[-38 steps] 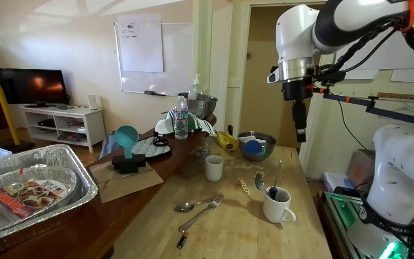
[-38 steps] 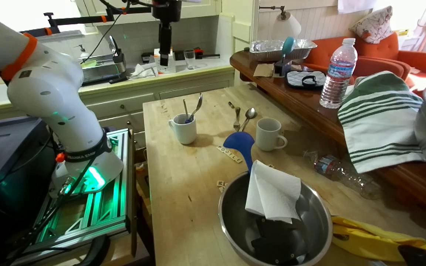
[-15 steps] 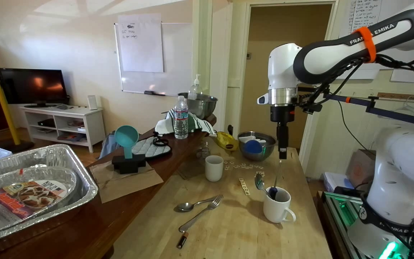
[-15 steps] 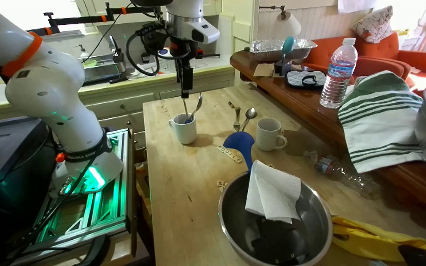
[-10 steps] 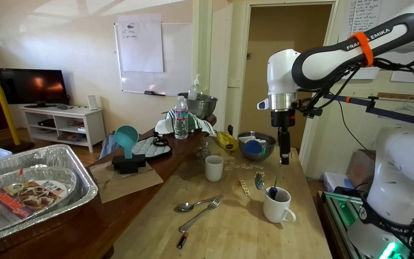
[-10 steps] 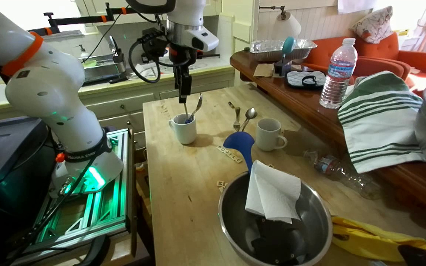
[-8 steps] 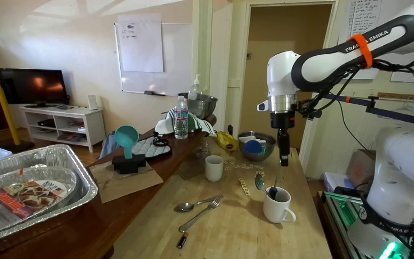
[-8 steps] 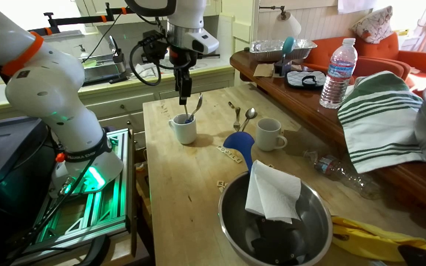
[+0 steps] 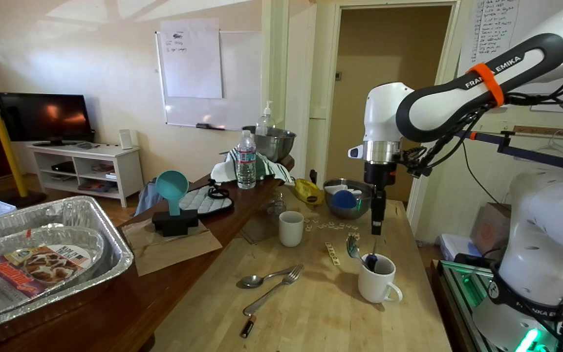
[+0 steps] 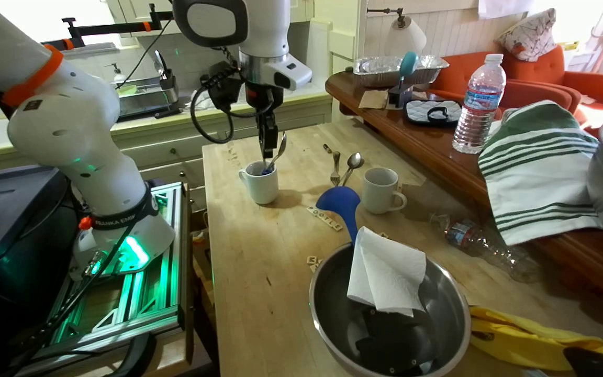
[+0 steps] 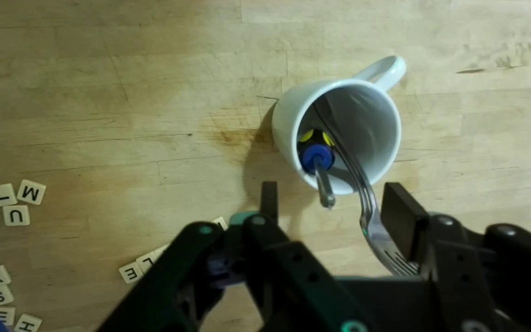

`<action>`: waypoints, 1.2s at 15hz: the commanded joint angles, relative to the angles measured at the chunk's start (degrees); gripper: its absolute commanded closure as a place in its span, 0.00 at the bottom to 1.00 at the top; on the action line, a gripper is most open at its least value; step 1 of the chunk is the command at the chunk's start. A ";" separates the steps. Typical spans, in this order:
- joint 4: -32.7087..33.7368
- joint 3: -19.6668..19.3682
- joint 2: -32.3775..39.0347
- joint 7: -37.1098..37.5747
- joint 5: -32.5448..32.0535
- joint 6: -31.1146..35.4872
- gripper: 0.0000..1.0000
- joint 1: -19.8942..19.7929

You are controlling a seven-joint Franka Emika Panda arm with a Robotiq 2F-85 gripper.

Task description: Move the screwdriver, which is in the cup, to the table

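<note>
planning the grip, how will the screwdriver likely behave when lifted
The screwdriver should stay stiff, its shaft looking like metal. Gripped there, it may swing, the bulkier handle being lowest. It could nudge the fork close beside it.

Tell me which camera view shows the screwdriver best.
The wrist view: it looks into the cup, catching the screwdriver with its shaft and blue-and-yellow handle. Both exterior views show only some shaft and blue, no yellow.

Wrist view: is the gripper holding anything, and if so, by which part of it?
Nothing is held. The gripper is open, with gaps showing between its jaws and the shaft of the screwdriver, which sits handle-down in the cup.
</note>
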 commanded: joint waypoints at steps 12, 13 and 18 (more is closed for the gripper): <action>1.36 -0.50 0.24 0.83 5.32 -4.28 0.64 0.79; 1.57 -0.44 0.21 1.01 5.32 -4.73 0.67 0.72; 2.83 -0.40 0.05 1.29 5.28 -8.46 0.77 0.60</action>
